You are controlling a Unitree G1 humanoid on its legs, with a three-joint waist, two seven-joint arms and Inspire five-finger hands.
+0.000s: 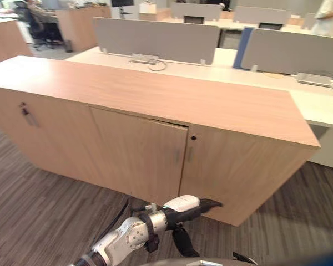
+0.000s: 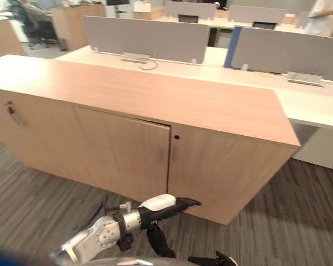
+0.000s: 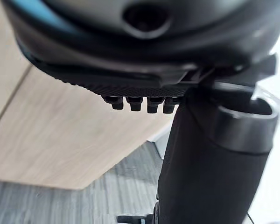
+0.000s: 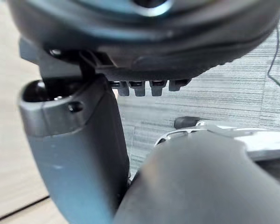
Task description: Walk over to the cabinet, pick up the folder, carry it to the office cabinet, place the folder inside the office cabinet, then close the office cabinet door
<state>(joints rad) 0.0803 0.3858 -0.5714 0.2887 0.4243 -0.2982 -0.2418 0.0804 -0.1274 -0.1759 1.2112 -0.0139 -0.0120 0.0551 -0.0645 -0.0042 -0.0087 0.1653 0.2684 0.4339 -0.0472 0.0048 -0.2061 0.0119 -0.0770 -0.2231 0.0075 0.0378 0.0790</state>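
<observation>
The office cabinet (image 1: 155, 94) is long and low and made of light wood; its flat top has nothing on it, and its front edge runs from the far left down to a sharp corner on the right. Three doors show on the front. The left door (image 1: 50, 133) has a small key (image 1: 25, 113) in it; the middle door (image 1: 139, 155) has a thin dark gap along its top edge, so it looks a tiny bit open; the right door (image 1: 233, 172) sits flat, with a little round hole (image 1: 193, 138) near its top corner.

The left hand (image 1: 188, 210) is low down, in front of the bottom edge of the right door; its fingers (image 1: 213, 204) are straight and point at the wood, and it holds nothing; I cannot tell if they touch the door. The right hand (image 4: 144, 51) is low too, near the floor; its thumb (image 4: 79, 154) sticks out, its fingers look loose, and it holds nothing. I cannot tell where the folder is.

The grey striped floor (image 1: 39, 216) is wide and bare along the cabinet's front, with more room past the right corner. Behind the cabinet stands a white desk (image 1: 322, 105) with grey screens (image 1: 155, 39); a person (image 1: 330, 16) stands far back on the right.
</observation>
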